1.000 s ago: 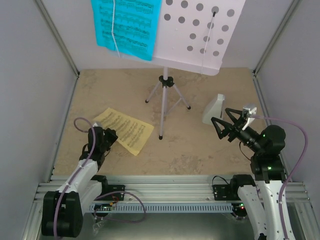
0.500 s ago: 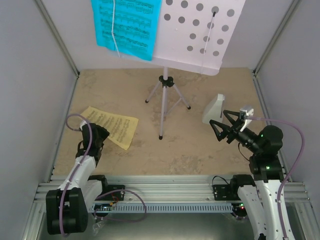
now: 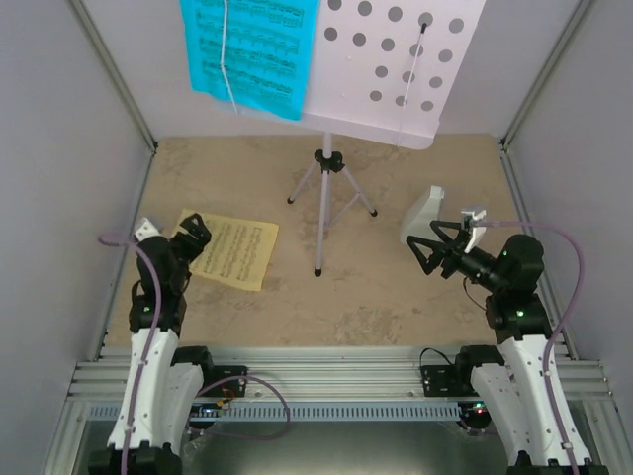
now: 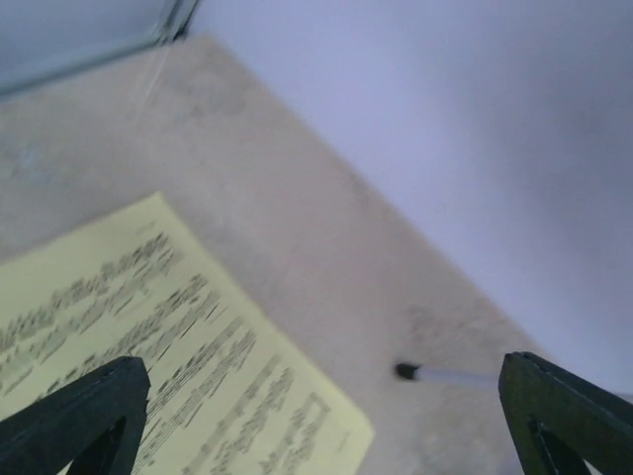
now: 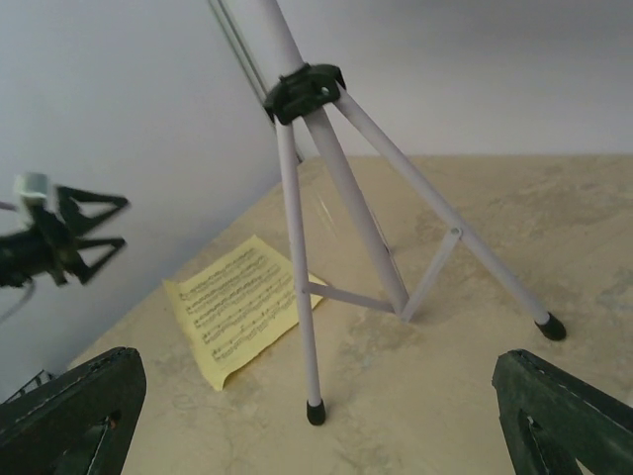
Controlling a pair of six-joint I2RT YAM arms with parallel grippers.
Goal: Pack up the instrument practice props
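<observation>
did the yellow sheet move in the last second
Yes. The yellow music sheet has shifted left, away from the near foot of the music stand, and now lies less tilted.

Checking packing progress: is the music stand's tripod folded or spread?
Spread: the tripod legs splay apart, feet resting on the table.

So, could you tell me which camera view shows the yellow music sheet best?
The top view: the yellow sheet lies nearly whole and flat on the table. The left wrist view catches only a blurred, cropped part of it. The right wrist view shows it small, partly behind a leg of the music stand.
</observation>
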